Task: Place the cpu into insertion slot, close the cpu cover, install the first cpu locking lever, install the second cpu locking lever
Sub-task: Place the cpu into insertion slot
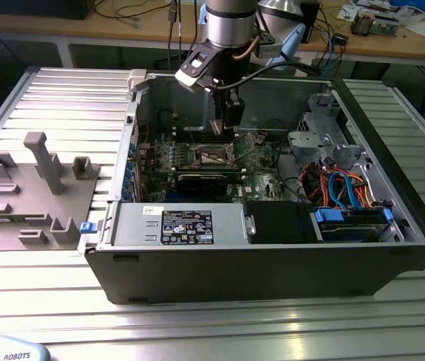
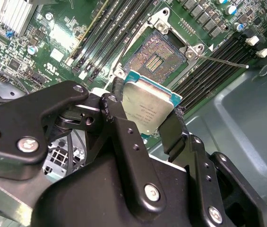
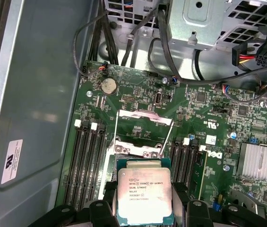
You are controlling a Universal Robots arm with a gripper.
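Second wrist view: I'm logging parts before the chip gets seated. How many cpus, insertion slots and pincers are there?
cpu: 1
insertion slot: 1
pincer: 1, gripping the cpu
Total: 3

Silver-grey arm, black cable, matte-black gripper studded with silver screws.

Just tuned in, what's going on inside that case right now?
The arm's gripper is shut on the chip, holding it by its edges above the open socket inside the computer case. The chip is not seated yet. The metal cover frame looks swung open, so nothing is closed or latched.
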